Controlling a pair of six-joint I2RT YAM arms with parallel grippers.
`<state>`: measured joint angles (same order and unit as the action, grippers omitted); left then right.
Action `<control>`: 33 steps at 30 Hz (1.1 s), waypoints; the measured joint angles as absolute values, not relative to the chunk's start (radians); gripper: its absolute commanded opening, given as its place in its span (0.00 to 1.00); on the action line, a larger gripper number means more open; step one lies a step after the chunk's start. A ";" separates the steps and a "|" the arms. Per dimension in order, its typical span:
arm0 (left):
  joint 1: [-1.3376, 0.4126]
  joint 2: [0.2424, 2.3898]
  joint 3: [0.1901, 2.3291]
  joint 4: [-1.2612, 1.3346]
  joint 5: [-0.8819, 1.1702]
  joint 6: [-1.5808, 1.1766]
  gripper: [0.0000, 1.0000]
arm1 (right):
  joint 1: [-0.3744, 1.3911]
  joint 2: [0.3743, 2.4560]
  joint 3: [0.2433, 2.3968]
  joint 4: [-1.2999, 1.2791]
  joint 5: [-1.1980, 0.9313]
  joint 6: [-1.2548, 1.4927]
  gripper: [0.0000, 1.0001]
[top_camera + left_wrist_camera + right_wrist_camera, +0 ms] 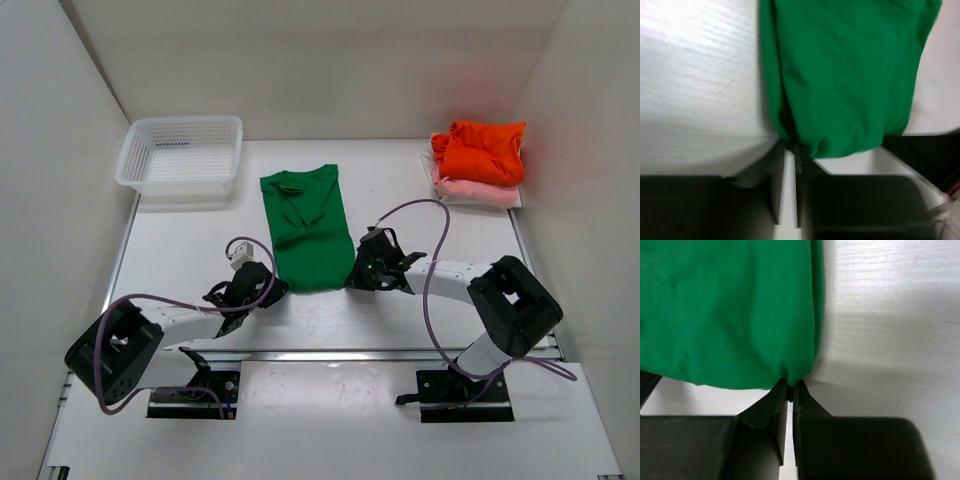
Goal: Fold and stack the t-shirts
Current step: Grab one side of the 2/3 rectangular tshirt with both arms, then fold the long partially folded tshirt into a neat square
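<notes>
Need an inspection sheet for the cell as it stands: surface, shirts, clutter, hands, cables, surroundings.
Surface: white table, lightly grained.
Job's things: green t-shirt lies flat at centre; orange t-shirt is folded on top of the pink t-shirt in the far right corner.
Clutter: white mesh basket far left, nothing seen inside.
Hands: left hand and right hand are each pinched shut on a near corner of the green t-shirt.
Cables: purple cables loop off both arms.
Surroundings: white walls on three sides.
</notes>
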<state>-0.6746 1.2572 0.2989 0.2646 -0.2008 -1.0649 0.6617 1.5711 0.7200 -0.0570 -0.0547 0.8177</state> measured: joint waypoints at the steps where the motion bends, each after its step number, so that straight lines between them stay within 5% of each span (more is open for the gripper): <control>1: -0.676 1.280 0.304 0.270 -0.199 -1.069 0.00 | 0.665 1.571 0.720 -0.056 -0.053 0.820 0.00; 7: -0.692 1.249 0.293 0.230 -0.192 -1.087 0.00 | 0.677 1.552 0.708 -0.073 -0.053 0.813 0.01; 20: -0.632 0.273 0.053 -0.324 -0.047 -1.163 0.00 | 0.879 1.268 0.555 -0.292 -0.105 0.824 0.00; 26: -0.614 0.365 0.125 -0.422 -0.017 -1.124 0.00 | 0.859 1.237 0.627 -0.400 -0.125 0.797 0.00; 33: -0.479 0.725 0.498 -0.323 0.005 -0.965 0.00 | 0.635 1.374 0.954 -0.517 -0.186 0.636 0.00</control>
<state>-0.4786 0.7254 0.4984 -0.3225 0.0051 -0.9646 0.6350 1.3739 0.9543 -0.5171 -0.1856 0.6365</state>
